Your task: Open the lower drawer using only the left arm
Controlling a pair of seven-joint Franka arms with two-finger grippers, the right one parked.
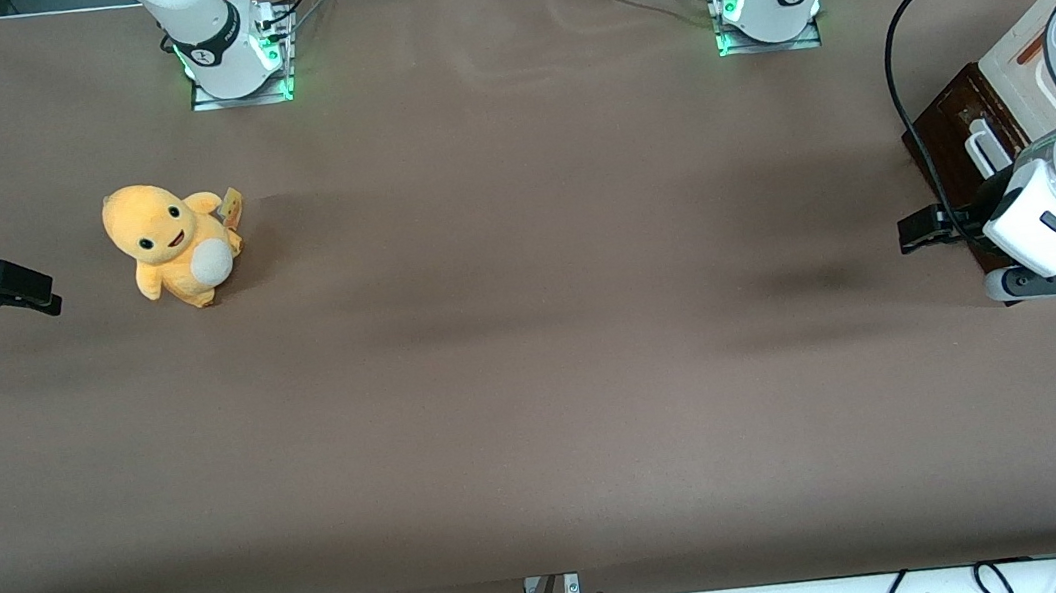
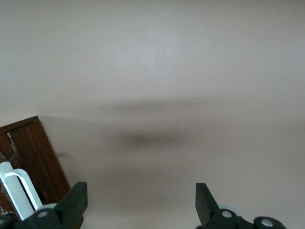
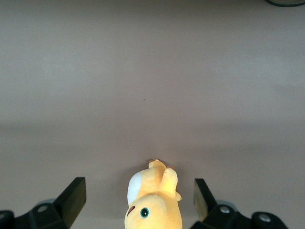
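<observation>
My hand (image 2: 138, 202) is open and holds nothing. It hangs over the tabletop (image 1: 535, 356) near the working arm's end. The drawer (image 1: 956, 133) sits at that edge, its white handle (image 2: 16, 193) just beside one finger (image 2: 71, 202).

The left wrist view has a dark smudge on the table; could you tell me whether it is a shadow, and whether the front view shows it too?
Left wrist view: a soft, blurred shadow on the brown table, ahead of the open gripper; the lower drawer shows sharper. Front view: the same diffuse patch lies beside the gripper; green light glows at the arm bases.
</observation>
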